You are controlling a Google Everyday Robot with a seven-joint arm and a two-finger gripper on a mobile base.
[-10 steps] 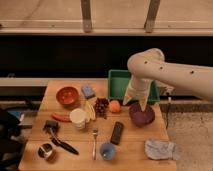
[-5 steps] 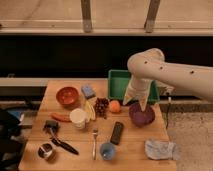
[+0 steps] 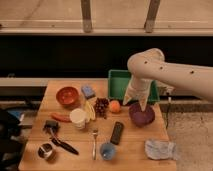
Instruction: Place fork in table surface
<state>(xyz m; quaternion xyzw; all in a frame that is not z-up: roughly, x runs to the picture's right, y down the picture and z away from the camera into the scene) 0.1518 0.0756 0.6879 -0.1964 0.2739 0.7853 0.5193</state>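
The slim silver fork (image 3: 94, 143) lies flat on the light brown wooden table surface (image 3: 135, 140), near the front, between a black-handled utensil (image 3: 64, 145) and the black remote (image 3: 117, 132). My gripper (image 3: 142, 106) hangs at the end of the white arm at the right, high above the table near a purple bowl (image 3: 142, 116) and in front of the green bin (image 3: 120, 84). It is well to the right of and behind the fork, not touching it.
On the table are a red bowl (image 3: 67, 95), blue sponge (image 3: 88, 91), grapes (image 3: 102, 106), orange (image 3: 115, 106), banana (image 3: 90, 111), white cup (image 3: 77, 118), red chili (image 3: 60, 118), blue cup (image 3: 107, 150), grey cloth (image 3: 160, 148) and a can (image 3: 46, 151).
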